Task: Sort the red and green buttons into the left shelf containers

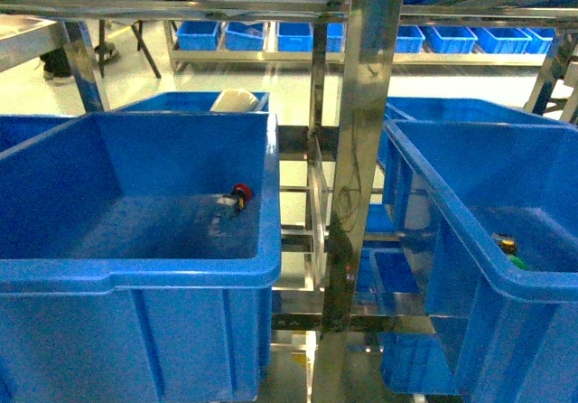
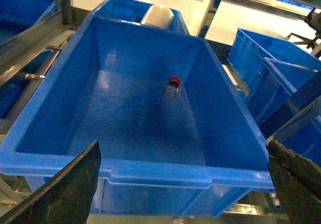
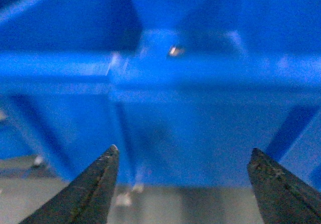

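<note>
the red button (image 1: 240,192) lies on the floor of the large blue bin (image 1: 181,272) on the left of the shelf, close to the bin's right wall and toward its far end, its red cap up and the pale block beneath it. the left wrist view looks down into that same bin (image 2: 150,169) and shows the button (image 2: 173,83) alone on the smooth blue floor, nearer the far wall than the near rim.

behind this bin sits a second blue bin (image 1: 194,101) with a white rounded object (image 1: 235,100) resting at its near edge.

in the right-hand blue bin (image 1: 452,213), a green button (image 1: 517,261) shows just over the near rim, beside a small dark and brass-coloured part (image 1: 503,243); both are half hidden by the rim. a steel shelf upright (image 1: 357,177) stands between the two front bins.

the left gripper (image 2: 183,184) hangs above the near rim of the left bin, its jaws spread wide with nothing between them. the right gripper (image 3: 183,184) faces the outer wall of a blue bin (image 3: 200,108) at close range, blurred; its jaws are likewise spread apart and hold nothing.
</note>
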You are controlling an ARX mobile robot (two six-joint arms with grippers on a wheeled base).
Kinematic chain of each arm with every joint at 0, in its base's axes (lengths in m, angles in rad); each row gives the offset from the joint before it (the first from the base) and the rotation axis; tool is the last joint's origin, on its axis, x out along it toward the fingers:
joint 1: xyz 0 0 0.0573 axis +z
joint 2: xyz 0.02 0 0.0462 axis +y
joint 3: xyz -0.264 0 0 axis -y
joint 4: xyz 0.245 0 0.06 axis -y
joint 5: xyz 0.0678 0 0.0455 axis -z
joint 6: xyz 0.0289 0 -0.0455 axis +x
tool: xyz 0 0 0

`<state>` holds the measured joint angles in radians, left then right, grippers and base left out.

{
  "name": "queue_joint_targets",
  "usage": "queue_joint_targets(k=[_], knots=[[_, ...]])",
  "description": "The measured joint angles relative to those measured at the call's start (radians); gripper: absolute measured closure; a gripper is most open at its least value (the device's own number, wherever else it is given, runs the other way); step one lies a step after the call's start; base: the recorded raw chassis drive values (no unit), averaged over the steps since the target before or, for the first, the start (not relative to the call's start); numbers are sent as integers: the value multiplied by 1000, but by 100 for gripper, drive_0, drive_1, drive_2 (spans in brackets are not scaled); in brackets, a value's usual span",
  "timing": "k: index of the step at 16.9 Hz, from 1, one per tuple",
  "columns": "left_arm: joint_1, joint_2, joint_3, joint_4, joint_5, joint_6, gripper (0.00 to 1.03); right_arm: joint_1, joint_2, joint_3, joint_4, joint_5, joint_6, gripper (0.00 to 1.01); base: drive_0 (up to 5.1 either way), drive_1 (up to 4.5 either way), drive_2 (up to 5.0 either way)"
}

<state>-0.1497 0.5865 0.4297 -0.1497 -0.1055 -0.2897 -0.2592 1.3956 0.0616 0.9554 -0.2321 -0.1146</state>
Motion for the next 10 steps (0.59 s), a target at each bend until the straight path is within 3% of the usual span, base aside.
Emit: queue_joint_targets(k=[1, 2, 3, 4, 5, 6, 9, 10], knots=[[-4, -20, -45, 133, -18, 31, 9, 27, 83, -58, 106, 6, 44, 27, 0, 0, 0], [11, -67, -120, 284, -26, 99, 20, 58, 48, -59, 256, 23, 72, 38, 0, 0, 0], [28, -106, -193, 378, -14, 184, 33, 76, -130, -60, 330, 53, 89, 51, 0, 0, 0], [45, -127, -228, 398, -6, 227, 46, 100, -252, -60, 240, 69, 95, 64, 0, 0, 0], [101, -151, -246, 398, 71, 251, 57, 118, -315, -60, 134, 84, 97, 75, 0, 0, 0], [155, -178, -269, 398, 95, 265, 69, 136, -406, -60, 39, 103, 100, 88, 0, 0, 0], [153, -201, -290, 396, 96, 271, 82, 150, -523, -60, -48, 122, 99, 100, 0, 0, 0], [152, -208, -296, 394, 100, 272, 86, 153, -554, -60, -73, 127, 101, 99, 0, 0, 0]])
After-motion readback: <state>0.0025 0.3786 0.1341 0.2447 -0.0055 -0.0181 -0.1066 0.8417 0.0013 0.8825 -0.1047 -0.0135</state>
